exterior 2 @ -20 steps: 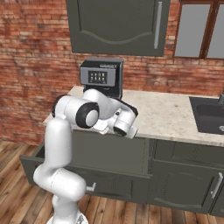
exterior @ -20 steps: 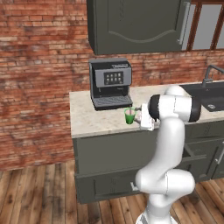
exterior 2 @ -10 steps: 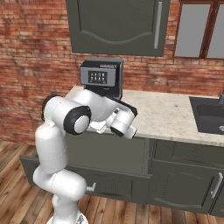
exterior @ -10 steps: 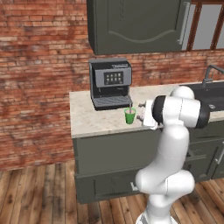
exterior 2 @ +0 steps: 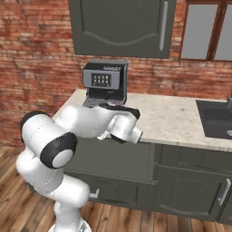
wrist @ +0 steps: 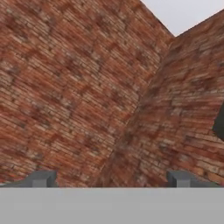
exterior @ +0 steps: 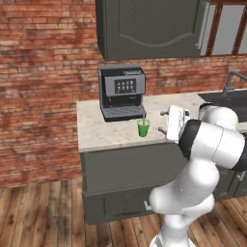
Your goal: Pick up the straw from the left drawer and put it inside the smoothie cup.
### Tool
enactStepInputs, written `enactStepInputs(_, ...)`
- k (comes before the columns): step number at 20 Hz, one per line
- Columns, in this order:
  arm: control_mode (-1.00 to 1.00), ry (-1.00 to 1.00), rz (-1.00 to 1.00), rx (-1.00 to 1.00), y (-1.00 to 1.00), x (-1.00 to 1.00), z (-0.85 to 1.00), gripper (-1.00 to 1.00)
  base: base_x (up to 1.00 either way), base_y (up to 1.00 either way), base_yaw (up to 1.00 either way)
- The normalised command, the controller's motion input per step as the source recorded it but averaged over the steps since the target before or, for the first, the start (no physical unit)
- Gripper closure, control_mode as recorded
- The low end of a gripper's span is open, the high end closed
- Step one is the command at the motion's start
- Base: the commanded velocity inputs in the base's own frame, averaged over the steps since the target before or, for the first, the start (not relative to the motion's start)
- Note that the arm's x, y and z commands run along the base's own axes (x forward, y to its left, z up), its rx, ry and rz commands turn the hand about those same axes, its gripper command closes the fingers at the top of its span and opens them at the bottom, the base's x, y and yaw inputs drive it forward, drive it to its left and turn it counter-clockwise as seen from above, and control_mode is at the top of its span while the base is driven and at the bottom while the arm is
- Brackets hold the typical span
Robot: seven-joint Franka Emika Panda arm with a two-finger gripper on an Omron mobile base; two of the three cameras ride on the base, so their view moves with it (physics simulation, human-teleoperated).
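The smoothie cup (exterior: 143,128) stands on the pale stone counter (exterior: 96,132), just in front of the black coffee machine (exterior: 121,91) and near the counter's front edge. A thin pale straw (exterior: 144,119) rises upright out of the pink smoothie at its top, so the straw sits in the cup. In the left base view the white hand of the arm (exterior: 175,123) hangs over the counter just to the right of the cup, apart from it, with its short fingertips pointing left toward the cup.

Compared with half a second ago, the arm's big elbow joint has swung lower and further right in the left base view, and lower and further left in the right base view; the hand has drawn slightly away from the cup. The cup and straw have stayed where they were.

In the hand view the gripper (wrist: 111,178) shows two dark fingertips (wrist: 41,179) spread wide apart with nothing between them, looking at a corner of red brick wall (wrist: 78,87).
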Motion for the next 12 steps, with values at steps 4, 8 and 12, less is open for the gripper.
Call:
enactStepInputs(4, -1.0, -0.11, -0.04, -0.15, 0.0, -0.84, 0.59, -1.0, 0.0, 0.0, 0.0)
enactStepInputs(8, -1.0, -0.1, -0.04, -0.16, 0.0, -0.6, 0.63, -1.0, 0.0, 0.0, 0.0)
enactStepInputs(12, -1.0, -0.16, -0.08, -0.16, 0.0, -0.17, 0.33, -1.0, 0.0, 0.0, 0.0)
